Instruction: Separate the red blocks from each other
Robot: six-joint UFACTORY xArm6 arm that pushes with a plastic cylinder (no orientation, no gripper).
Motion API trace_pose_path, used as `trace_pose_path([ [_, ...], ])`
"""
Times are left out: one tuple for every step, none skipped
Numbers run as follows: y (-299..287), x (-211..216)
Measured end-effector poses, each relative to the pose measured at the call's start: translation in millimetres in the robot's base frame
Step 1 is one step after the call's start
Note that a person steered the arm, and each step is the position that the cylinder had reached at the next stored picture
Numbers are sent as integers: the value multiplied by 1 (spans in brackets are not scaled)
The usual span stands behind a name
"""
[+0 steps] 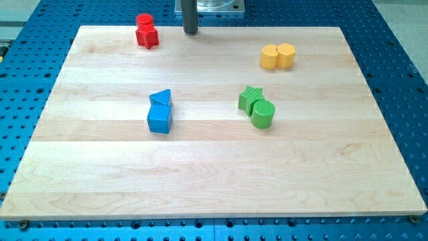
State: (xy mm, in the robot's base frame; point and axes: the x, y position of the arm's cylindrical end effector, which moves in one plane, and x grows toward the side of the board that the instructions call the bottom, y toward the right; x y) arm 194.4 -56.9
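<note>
At the frame's top centre, our rod (no claw, holding nothing) sets my tip point(191, 31) on the wooden board point(214, 181), just right of two touching red blocks point(146, 31) in the upper left; their shapes are a cylinder and a star.

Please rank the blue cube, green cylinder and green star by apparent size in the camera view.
1. blue cube
2. green cylinder, nearly the same as the cube, so that order is unsure
3. green star, smallest, though partly hidden behind the cylinder
</note>
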Motion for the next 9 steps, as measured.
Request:
trace_pose_path([
  [-9,-1],
  [-22,-3],
  [-57,6],
  [-99,54],
  [-130,80],
  [-144,40],
  [-143,-1],
  [-119,-3],
  [-60,22],
])
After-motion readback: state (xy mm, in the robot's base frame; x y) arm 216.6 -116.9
